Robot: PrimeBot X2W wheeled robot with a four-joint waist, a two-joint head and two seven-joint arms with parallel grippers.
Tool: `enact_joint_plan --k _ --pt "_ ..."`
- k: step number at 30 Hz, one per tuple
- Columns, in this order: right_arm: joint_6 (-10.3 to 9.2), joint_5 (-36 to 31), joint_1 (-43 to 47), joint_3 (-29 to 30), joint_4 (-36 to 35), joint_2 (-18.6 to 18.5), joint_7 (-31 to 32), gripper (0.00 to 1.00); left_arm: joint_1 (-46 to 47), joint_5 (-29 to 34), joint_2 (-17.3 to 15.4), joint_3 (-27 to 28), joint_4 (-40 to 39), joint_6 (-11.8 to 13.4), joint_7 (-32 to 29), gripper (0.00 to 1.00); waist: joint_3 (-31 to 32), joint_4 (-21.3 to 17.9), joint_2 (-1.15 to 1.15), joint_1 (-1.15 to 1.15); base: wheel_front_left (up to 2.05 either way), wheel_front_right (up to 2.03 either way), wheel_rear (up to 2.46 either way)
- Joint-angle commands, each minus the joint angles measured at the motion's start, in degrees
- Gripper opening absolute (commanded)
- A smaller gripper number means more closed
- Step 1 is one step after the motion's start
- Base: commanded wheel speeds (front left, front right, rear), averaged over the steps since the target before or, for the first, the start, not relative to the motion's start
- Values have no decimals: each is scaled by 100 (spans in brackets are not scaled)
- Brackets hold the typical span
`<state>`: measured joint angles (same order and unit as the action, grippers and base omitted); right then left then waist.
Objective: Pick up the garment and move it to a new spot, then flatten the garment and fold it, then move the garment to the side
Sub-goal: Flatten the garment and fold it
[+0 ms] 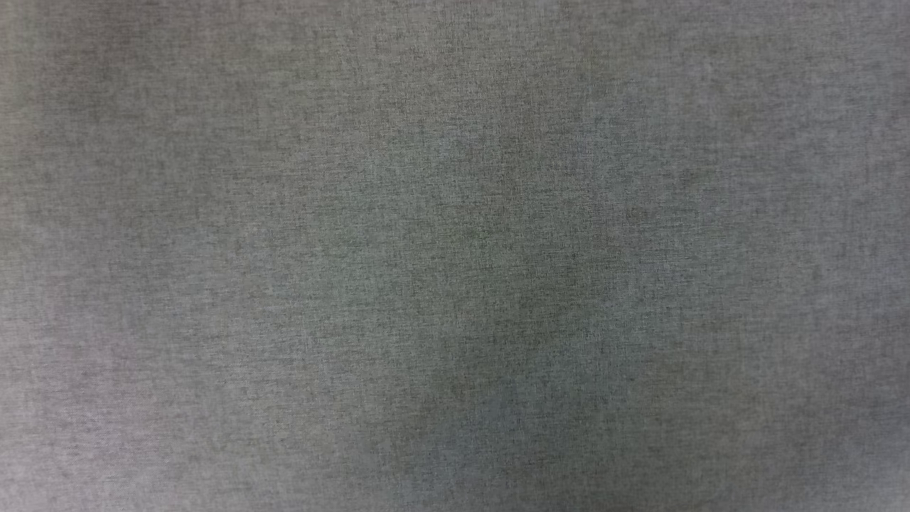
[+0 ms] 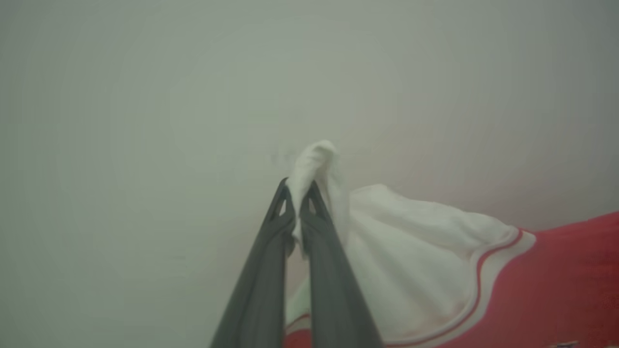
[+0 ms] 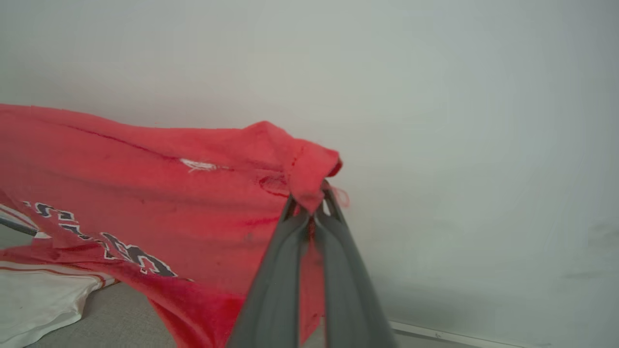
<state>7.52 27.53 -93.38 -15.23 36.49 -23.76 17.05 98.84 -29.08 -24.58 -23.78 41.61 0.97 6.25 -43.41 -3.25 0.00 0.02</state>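
In the left wrist view my left gripper (image 2: 297, 191) is shut on the bunched end of the garment's white sleeve (image 2: 416, 251); the red body (image 2: 556, 285) with its red-and-white striped trim trails off to the lower right. In the right wrist view my right gripper (image 3: 309, 203) is shut on a red corner of the garment (image 3: 159, 193), which hangs lifted and spreads left, black white-edged lettering (image 3: 101, 241) showing on it. A white sleeve (image 3: 38, 299) rests on the grey surface below.
The head view looks straight down on grey woven cloth (image 1: 455, 256). Behind both grippers stands a plain pale wall (image 3: 459, 121), and a pale baseboard edge (image 3: 459, 336) runs along the lower right of the right wrist view.
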Motion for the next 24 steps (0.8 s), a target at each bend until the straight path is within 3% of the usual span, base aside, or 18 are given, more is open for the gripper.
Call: enact_joint_plan --k 1,10,16,24 --pt "-6 35 -27 -27 40 30 -40 0 -66 -48 15 10 30 -20 45 0 -2 8 0 -2 0 0 0" --pt "-5 493 888 -468 576 109 -455 0 -1139 -430 328 56 740 -302 546 0 584 194 0 -2 0 0 0" --pt "-6 999 2308 -892 689 -42 -754 0 -2649 -780 508 142 954 -549 807 0 1534 343 0 -2 0 0 0" --pt "-8 1639 4375 -1282 345 -293 -1070 0 -5054 -1150 502 522 529 -576 901 0 2723 448 0 -2 0 0 0"
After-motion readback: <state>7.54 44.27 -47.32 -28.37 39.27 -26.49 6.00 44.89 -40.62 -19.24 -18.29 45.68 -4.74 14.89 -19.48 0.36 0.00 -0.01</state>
